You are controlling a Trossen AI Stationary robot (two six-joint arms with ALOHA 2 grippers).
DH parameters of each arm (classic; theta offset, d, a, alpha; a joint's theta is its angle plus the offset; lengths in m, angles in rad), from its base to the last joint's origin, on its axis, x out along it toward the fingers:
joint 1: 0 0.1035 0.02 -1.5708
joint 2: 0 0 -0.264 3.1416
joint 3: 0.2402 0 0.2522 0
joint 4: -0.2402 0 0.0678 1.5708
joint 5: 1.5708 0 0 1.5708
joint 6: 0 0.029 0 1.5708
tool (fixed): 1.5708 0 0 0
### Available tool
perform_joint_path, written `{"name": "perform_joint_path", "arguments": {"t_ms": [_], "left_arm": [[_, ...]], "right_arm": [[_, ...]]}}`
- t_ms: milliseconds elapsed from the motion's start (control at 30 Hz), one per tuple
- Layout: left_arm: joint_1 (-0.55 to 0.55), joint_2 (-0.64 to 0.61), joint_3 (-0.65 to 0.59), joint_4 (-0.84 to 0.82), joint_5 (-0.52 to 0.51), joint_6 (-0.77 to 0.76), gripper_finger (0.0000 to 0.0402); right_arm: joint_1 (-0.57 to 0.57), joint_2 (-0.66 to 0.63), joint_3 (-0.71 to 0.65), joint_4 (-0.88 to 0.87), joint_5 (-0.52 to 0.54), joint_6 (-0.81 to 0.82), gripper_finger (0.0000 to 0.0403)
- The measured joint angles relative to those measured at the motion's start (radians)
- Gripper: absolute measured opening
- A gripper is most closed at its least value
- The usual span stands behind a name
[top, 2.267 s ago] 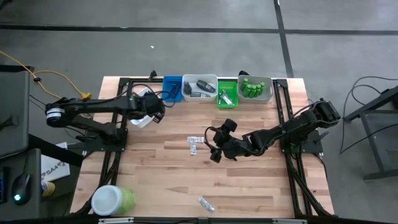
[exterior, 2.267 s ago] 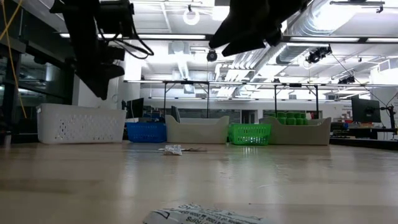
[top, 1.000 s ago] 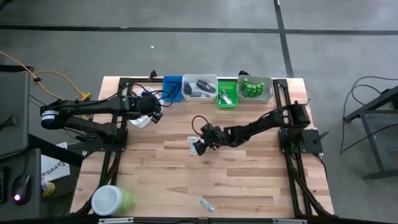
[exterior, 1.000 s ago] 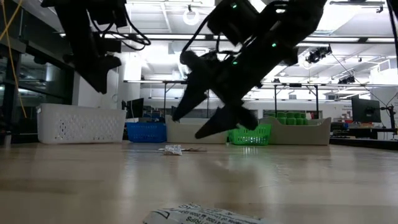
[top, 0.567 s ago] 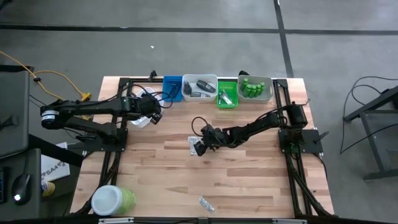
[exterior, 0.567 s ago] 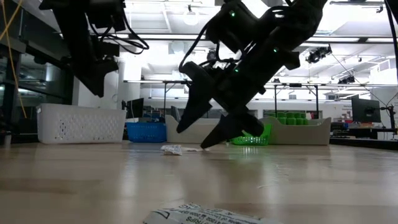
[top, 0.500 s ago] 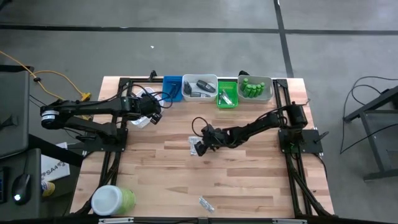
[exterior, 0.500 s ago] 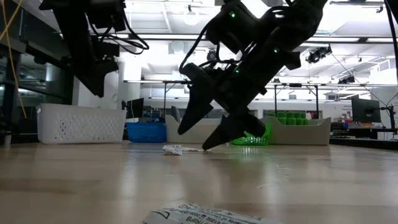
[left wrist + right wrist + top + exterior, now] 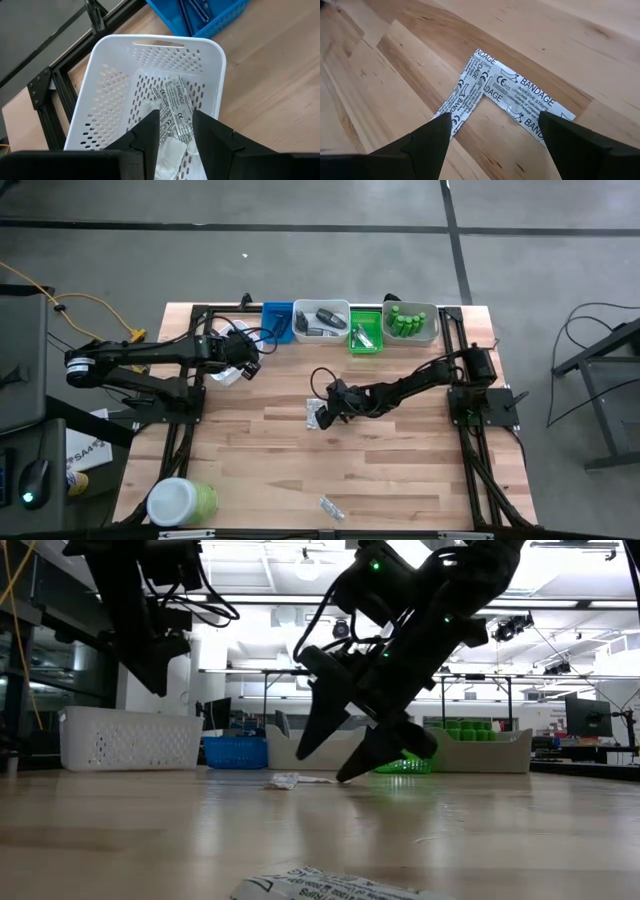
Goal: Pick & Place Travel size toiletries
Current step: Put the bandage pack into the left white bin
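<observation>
My right gripper (image 9: pixel 318 416) has come down over the last second from well above the bench (image 9: pixel 400 470) to just over the two bandage sachets (image 9: pixel 510 100) lying in an L near the bench's middle; its fingers (image 9: pixel 432 137) are spread wide and now straddle the pair, with the tips almost on the wood in the low view (image 9: pixel 340 765). Nothing is grasped yet, so I judge this as the final approach before closing on a sachet, and since the two packets touch at a corner, I may lift both or drag one. My left gripper (image 9: pixel 175 132) hangs over the white perforated basket (image 9: pixel 210 60) at the far left, fingers a little apart and holding nothing; more bandage sachets (image 9: pixel 175 107) already lie in that basket, so that is likely where this pick belongs. Another sachet (image 9: pixel 329 506) waits alone at the near edge of the bench. Along the far edge stand the blue basket (image 9: pixel 277 320), a grey tray with dark oval pieces (image 9: pixel 321 320), the green basket (image 9: pixel 365 330) and a tray of green bottles (image 9: pixel 409 321). The big green jar with white lid (image 9: pixel 182 502) sits at the near left corner, well apart from my path. Nothing stands between the sachets and the white basket except my left arm.
</observation>
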Motion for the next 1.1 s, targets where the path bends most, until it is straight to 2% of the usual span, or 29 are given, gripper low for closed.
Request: {"name": "perform_joint_path", "arguments": {"t_ms": [400,733,1100], "left_arm": [[0.0,0.0,0.0,0.0,0.0,0.0,0.0116],[0.0,0.0,-0.001,0.0,0.003,0.001,0.0116],[0.0,0.0,-0.001,0.0,0.023,0.002,0.0116]], "right_arm": [[0.001,-0.015,-0.002,-0.04,-0.033,0.012,0.0297],[0.002,-0.093,-0.006,-0.212,-0.033,-0.002,0.0297],[0.002,-0.095,-0.005,-0.267,-0.035,0.019,0.0298]]}}
